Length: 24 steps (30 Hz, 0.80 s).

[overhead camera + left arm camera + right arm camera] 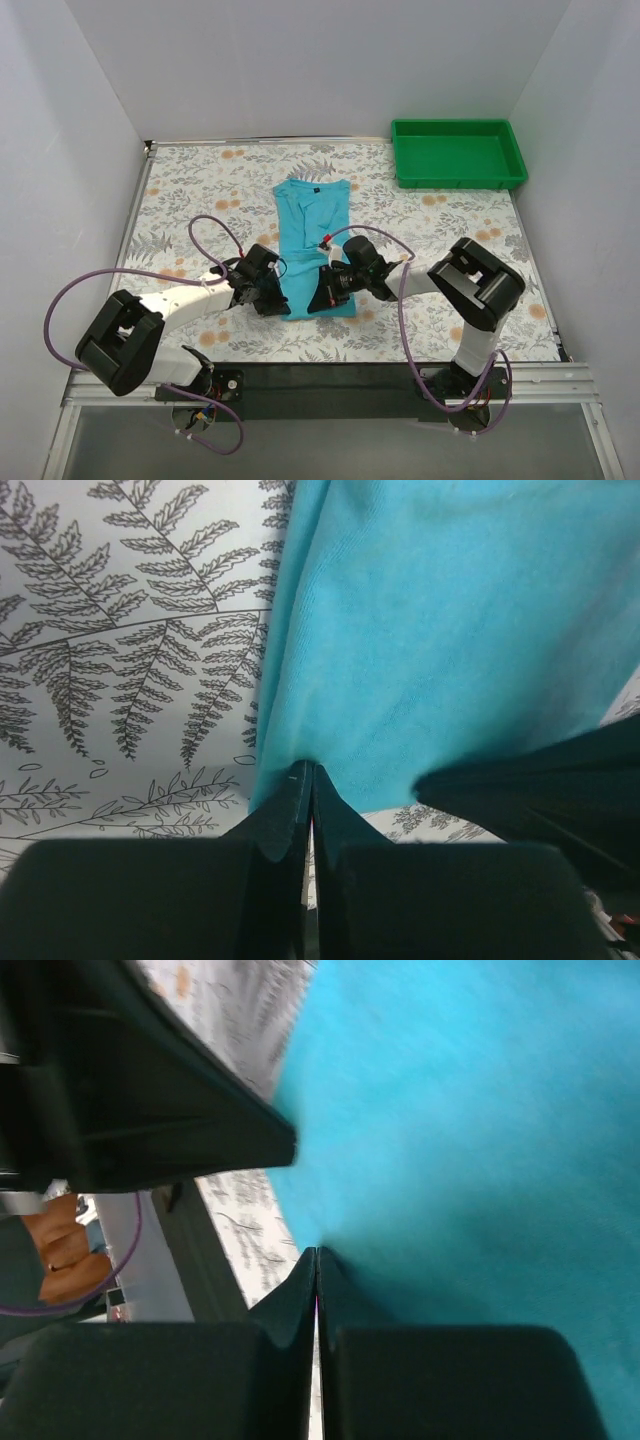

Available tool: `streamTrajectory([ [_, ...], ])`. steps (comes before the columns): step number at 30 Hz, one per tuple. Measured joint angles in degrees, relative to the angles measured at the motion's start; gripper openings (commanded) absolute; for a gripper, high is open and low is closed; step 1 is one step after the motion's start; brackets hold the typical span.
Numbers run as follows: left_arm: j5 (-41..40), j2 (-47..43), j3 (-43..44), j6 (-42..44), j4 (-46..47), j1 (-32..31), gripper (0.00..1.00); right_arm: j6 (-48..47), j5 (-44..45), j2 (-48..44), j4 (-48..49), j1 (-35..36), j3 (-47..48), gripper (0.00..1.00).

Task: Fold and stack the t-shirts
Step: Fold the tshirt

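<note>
The turquoise t-shirt [312,225] lies lengthwise in the middle of the table, folded into a narrow strip with its collar at the far end. My left gripper [278,300] is shut on the near left corner of its hem; in the left wrist view the cloth [440,630] runs up from the closed fingertips [309,770]. My right gripper [322,298] is shut on the cloth near the middle of the hem; in the right wrist view the cloth [470,1130] spreads from the closed tips [316,1252]. The two grippers sit close together, facing each other.
A green plastic tray [458,153] stands at the far right corner. The table has a leaf-patterned cover [200,200]. White walls enclose the left, back and right. The other gripper's dark body shows in each wrist view [540,780] [150,1080].
</note>
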Motion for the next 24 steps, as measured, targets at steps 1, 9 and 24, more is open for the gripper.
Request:
streamTrajectory([
  [1, 0.11, -0.09, -0.26, -0.07, 0.46, 0.00, 0.00, 0.39, -0.24, 1.62, 1.25, 0.13, -0.44, 0.01],
  [9, 1.05, -0.17, -1.09, -1.73, 1.73, 0.31, 0.00, 1.38, -2.21, 4.09, 7.56, -0.24, -3.67, 0.01],
  [24, 0.98, -1.18, -1.95, -2.12, 1.84, 0.42, 0.01, -3.06, -6.10, -3.21, 10.10, -10.88, -16.13, 0.01],
])
